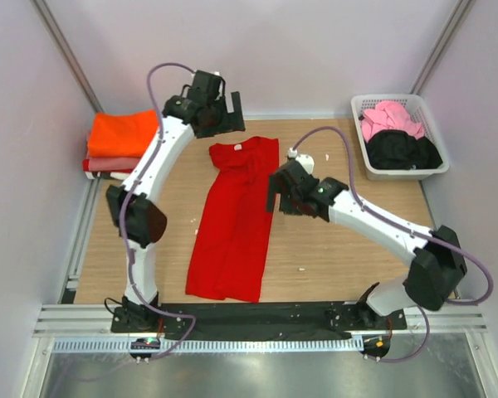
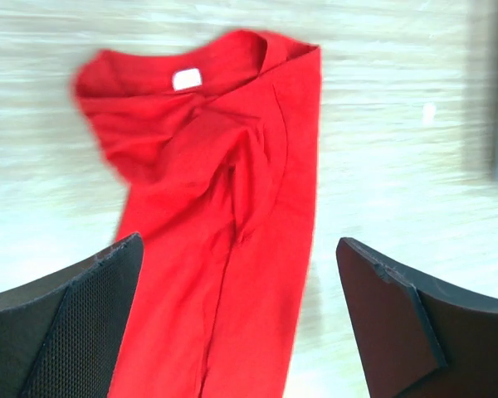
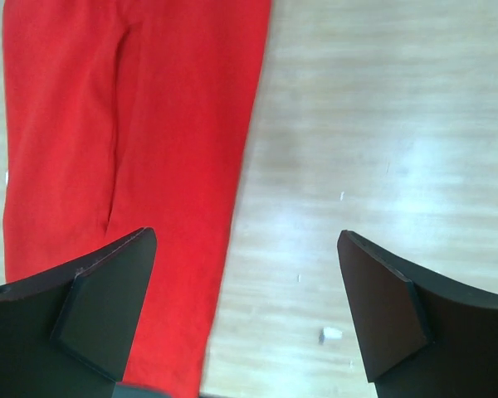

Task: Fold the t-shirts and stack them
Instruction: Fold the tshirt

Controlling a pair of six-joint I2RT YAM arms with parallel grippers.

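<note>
Far left edge of the table [image 1: 357, 224]: orange t-shirt [image 1: 123, 133] sat folded on top of a salmon-pink t-shirt [image 1: 108, 164], stacked. Next over, my left claw [image 2: 239, 242] hung at the far side, above the collar end of the red t-shirt [image 1: 236, 220]. Its jaws stood wide apart with nothing between them and were clear of the cloth. The red t-shirt lay flat on the wood in the middle as a long narrow strip, folded lengthwise. Its collar and white tag were at the far end, its hem toward my bases, with some wrinkles near the collar. My right claw [image 3: 246, 235] was at the shirt's right edge, about mid-length, jaws also spread wide, gripping nothing. One finger was over red cloth, the other over bare wood; it touched neither. Far right corner: white basket [image 1: 407, 172], pink t-shirt [image 1: 392, 118] crumpled in the far end, black t-shirt [image 1: 402, 151] in the nearer end.
</note>
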